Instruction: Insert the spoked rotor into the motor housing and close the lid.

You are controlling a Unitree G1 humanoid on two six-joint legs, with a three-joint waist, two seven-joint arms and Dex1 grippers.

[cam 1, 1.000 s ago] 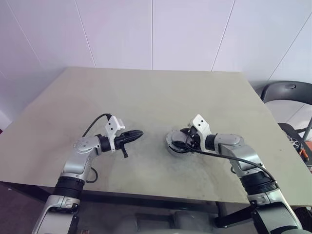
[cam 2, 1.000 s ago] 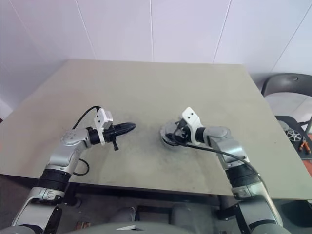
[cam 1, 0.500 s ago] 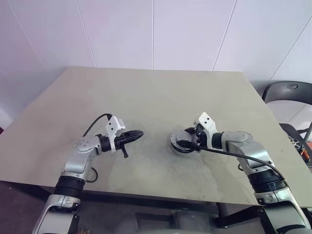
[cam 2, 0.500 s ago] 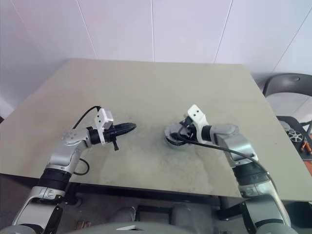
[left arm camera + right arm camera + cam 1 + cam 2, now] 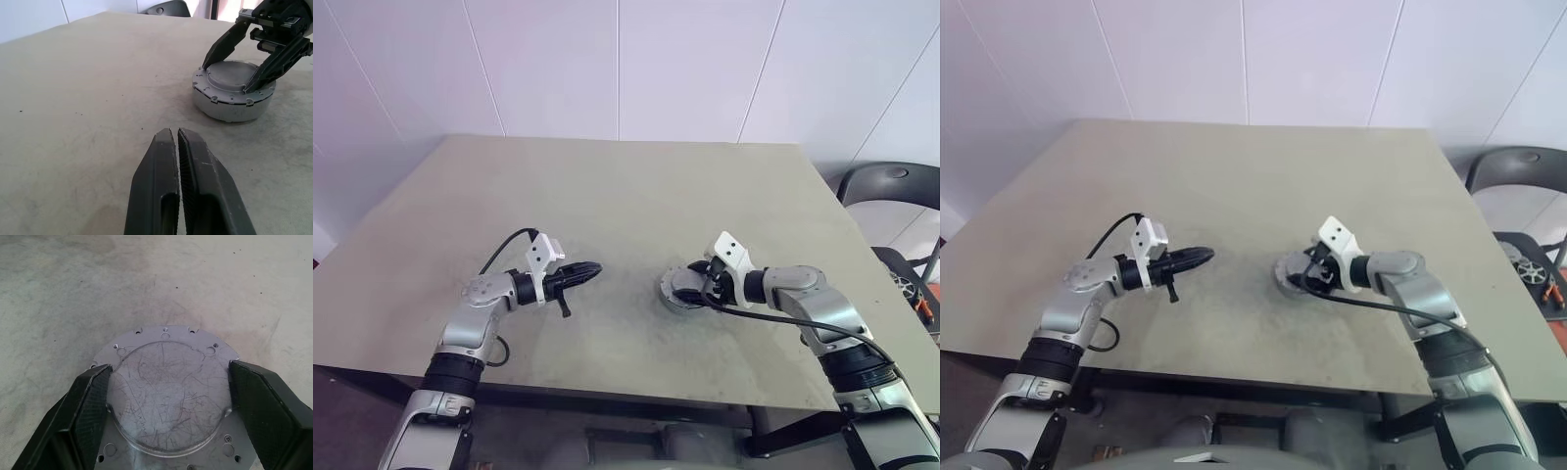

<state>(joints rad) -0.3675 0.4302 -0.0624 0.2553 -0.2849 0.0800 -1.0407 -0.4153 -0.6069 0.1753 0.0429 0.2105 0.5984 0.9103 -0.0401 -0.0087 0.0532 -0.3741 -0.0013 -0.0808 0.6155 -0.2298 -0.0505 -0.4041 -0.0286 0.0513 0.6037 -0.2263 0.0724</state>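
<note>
While astride lid, right end effector.

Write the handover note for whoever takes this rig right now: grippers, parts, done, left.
Left gripper: shut, empty, hovering over the table, apart from the work.
Right gripper: open wide, fingers on either side of the lid's raised centre.
Motor housing: upright on the table, lid seated on top. Rotor not visible, presumably inside.
Done: the lid looks closed.
Left: check the lid sits flush, then withdraw the right gripper.
</note>
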